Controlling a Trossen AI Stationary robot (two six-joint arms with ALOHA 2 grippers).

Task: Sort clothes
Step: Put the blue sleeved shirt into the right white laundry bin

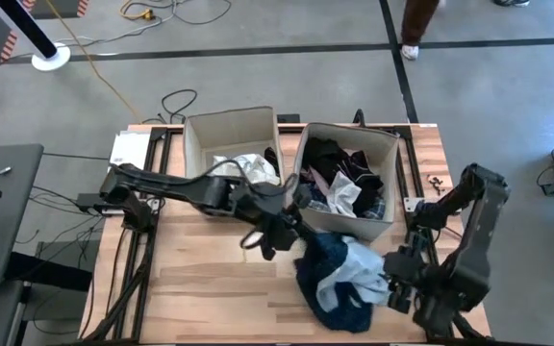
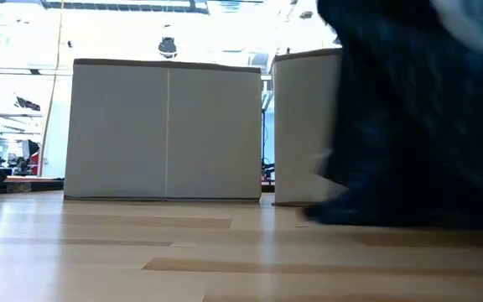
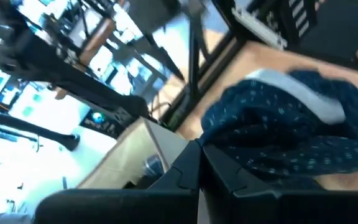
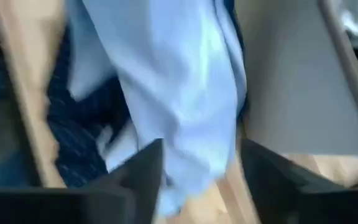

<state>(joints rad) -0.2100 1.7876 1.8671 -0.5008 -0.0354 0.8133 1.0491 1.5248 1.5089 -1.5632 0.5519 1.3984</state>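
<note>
Right wrist view: right gripper (image 4: 194, 177) jaws stand apart, soft light blue garment (image 4: 166, 81) hanging between them, not clamped as far as visible. Left gripper (image 1: 269, 235) jaws closed, holding the navy dotted fabric garment (image 3: 278, 134). Both garments hang above the wooden counter (image 1: 210, 288), just in front of two beige fabric boxes. Left box (image 1: 229, 130) holds white cloth, right box (image 1: 346, 135) dark and white pieces. Judged: partly sorted, both garments left.

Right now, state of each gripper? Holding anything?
Left gripper: jaws shut on the navy dotted garment.
Right gripper: jaws apart around the light blue garment; whether it grips cannot be told.
</note>
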